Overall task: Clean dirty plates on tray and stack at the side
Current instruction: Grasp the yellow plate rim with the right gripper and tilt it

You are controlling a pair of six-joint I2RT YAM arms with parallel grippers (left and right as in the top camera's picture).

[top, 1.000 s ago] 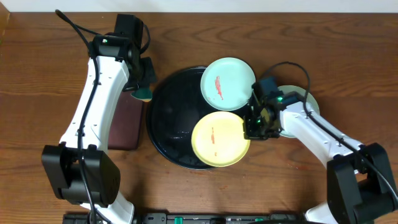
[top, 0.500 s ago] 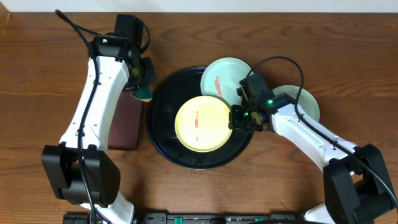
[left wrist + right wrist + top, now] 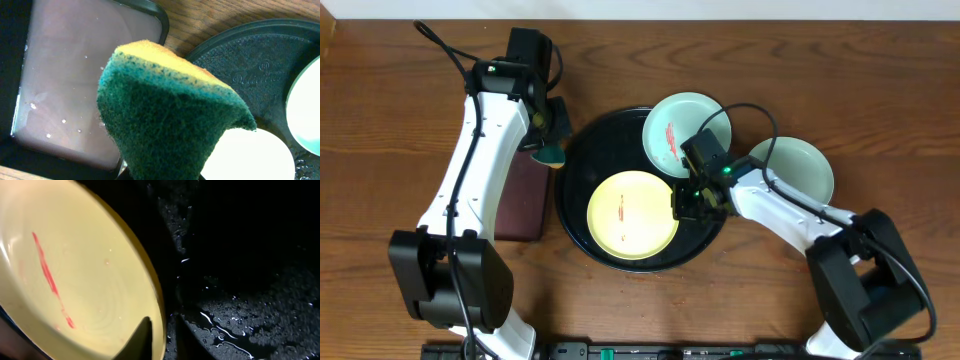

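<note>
Left fingers (image 3: 558, 125): closed on a green and yellow sponge (image 3: 165, 115), which is squeezed into a fold and held above the gap between the brown tray (image 3: 520, 200) and the black tray (image 3: 590, 150).
Right fingers (image 3: 144, 332): low inside the black tray, one over the inner side of the yellow plate's rim and the other outside it. Whether they pinch the rim or stand loose around it I cannot tell.
Yellow plate (image 3: 633, 213): lies flat in the black tray, in its lower left part, with a thin red streak near the middle.
Smeared mint plate (image 3: 672, 128): sits at the tray's upper right, overlapping the rim, red marks on its face, partly covered by the right arm.
Second mint plate (image 3: 800, 172): on the counter (image 3: 840, 60) just right of the tray, outside it.
Black tray: centre of the counter, glossy, beaded with water droplets beside the yellow plate.
Brown tray: left of the black tray, under the left arm, its bottom wet.
</note>
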